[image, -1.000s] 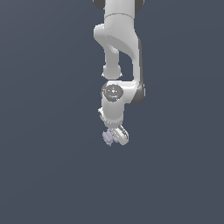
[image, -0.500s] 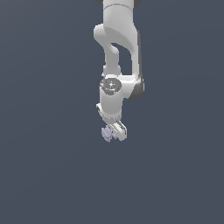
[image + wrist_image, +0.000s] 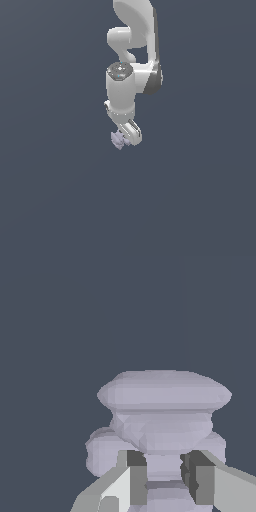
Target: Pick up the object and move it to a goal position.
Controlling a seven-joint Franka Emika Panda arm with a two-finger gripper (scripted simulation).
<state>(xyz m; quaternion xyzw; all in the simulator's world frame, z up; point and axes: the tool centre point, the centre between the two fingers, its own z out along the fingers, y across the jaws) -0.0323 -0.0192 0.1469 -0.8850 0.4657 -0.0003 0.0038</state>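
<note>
Object (image 3: 164, 406) sits clamped between the gripper (image 3: 126, 140) fingers (image 3: 134, 472), which pinch its narrow waist below the wide ribbed lobe, likely the slimmest span and so the firmest hold. Exterior view: it pokes out at the fingertips, toward the exterior view's left. No goal marker visible. No brands, labels or writing anywhere.

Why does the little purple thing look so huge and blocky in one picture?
Wrist view: the camera sits right behind the fingers, so the object looms large in the frame, its flat rendered facets showing. Exterior view: the same object is tiny, evenly lit, with no visible shadow.
</note>
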